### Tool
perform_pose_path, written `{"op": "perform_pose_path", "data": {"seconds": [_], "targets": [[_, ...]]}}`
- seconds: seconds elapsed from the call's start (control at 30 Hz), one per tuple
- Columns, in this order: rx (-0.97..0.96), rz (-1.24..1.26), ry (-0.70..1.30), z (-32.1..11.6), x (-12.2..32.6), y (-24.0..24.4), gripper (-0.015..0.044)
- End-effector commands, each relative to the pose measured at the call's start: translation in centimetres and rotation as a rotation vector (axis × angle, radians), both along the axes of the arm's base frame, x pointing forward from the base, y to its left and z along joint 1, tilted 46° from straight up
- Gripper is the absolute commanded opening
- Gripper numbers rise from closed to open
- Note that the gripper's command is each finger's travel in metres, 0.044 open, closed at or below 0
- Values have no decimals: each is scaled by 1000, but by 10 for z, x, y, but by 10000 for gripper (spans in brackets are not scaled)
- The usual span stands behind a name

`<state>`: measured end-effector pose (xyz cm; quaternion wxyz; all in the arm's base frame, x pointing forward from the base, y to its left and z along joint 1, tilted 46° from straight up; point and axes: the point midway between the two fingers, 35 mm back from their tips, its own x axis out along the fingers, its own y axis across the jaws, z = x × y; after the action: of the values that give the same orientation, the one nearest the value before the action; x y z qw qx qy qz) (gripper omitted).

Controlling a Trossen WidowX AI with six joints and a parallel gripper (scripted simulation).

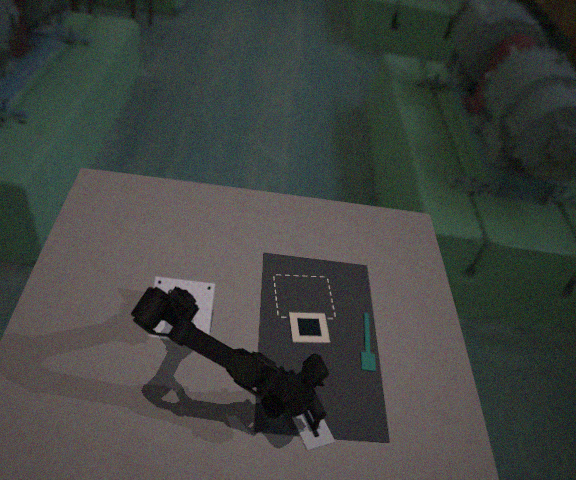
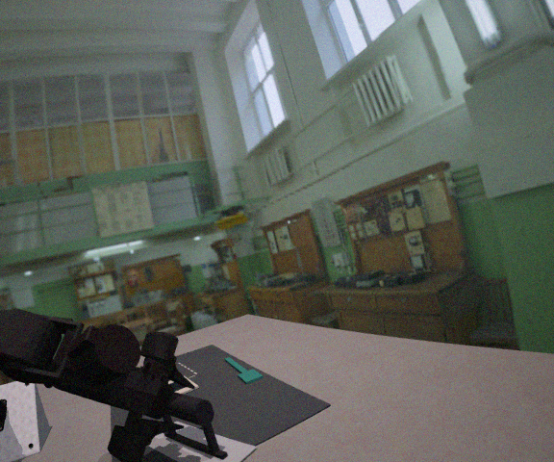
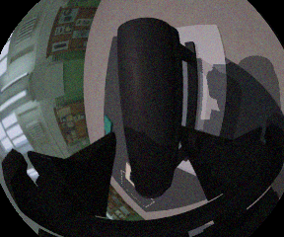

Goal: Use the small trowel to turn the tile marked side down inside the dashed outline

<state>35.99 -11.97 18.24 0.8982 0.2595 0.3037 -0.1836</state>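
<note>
The trowel, a pale flat blade with a raised thick black handle, lies across the near edge of the dark mat. My gripper is open, its fingers on either side of the handle, not closed on it. Whether a finger touches it, I cannot tell. The tile, cream with a dark square facing up, lies flat, its far edge just over the near line of the dashed outline. The arm mostly hides the tile in the exterior view.
A teal flat-bladed tool lies along the mat's right side in the top view. The arm's pale base plate is left of the mat. The table extends around them.
</note>
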Motion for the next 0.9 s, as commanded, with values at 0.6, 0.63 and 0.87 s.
{"op": "perform_pose_path", "data": {"seconds": [0.6,0.63,0.87], "targets": [[2,-9,3,-5,3,-2,89],[2,-9,3,-5,3,-2,82],[2,-9,3,-5,3,-2,35]]}}
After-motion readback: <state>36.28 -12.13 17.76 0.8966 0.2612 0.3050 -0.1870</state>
